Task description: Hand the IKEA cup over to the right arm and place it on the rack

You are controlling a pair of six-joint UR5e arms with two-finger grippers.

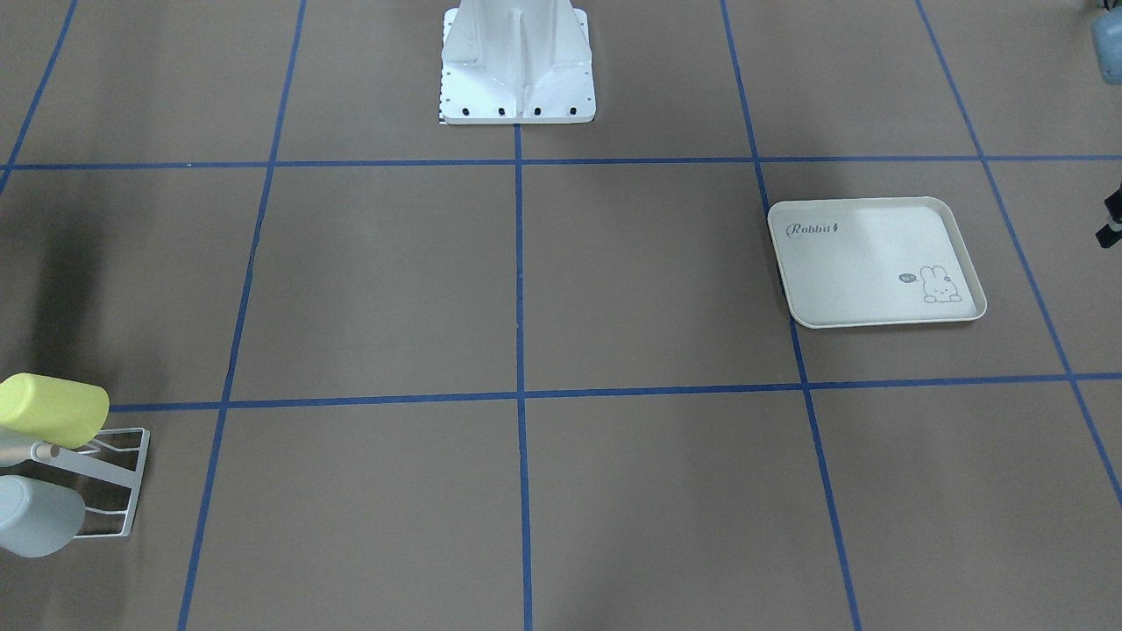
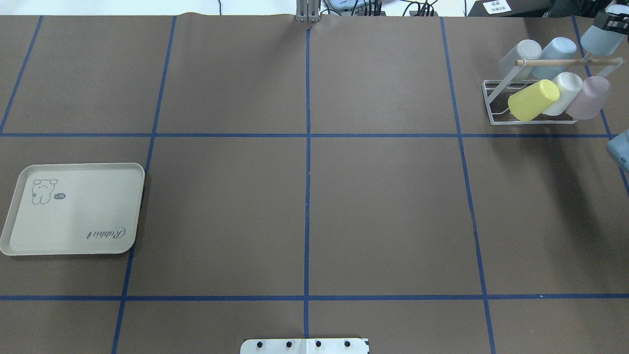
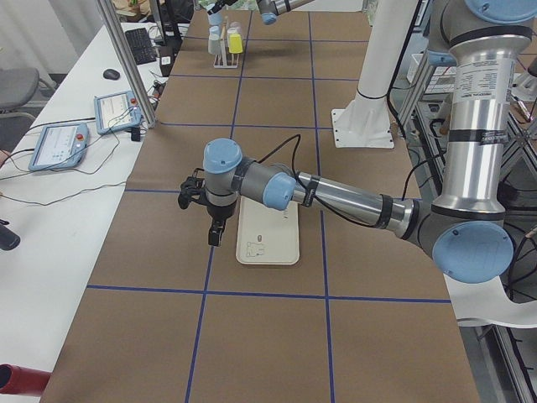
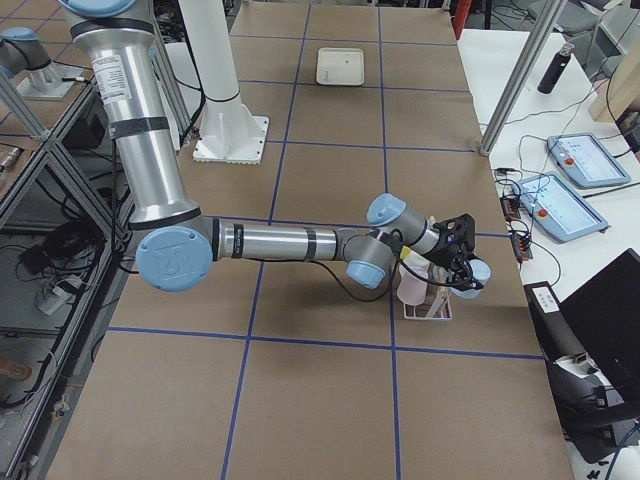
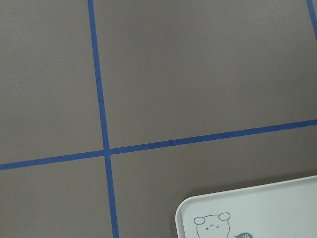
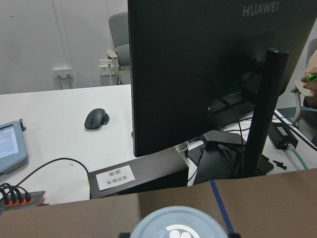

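Note:
The white wire rack (image 2: 491, 105) with its wooden dowel stands at the table's far right and carries several cups, among them a yellow one (image 2: 533, 100). My right gripper (image 2: 603, 29) is shut on a pale blue IKEA cup (image 2: 593, 43) at the rack's outer end, level with the dowel's tip. The cup's round base (image 6: 174, 227) fills the bottom of the right wrist view. My left gripper (image 3: 214, 233) hangs over the table just beside the tray (image 3: 268, 231). Only a dark sliver of it (image 1: 1111, 219) shows in the front view, but the left view shows that it is open.
The cream rabbit-print tray (image 2: 73, 211) lies with nothing on it at the table's left side. The robot's white base (image 1: 517, 70) is at the middle of the near edge. Beyond the rack stand a monitor (image 6: 208, 74), a mouse and cables on a white desk.

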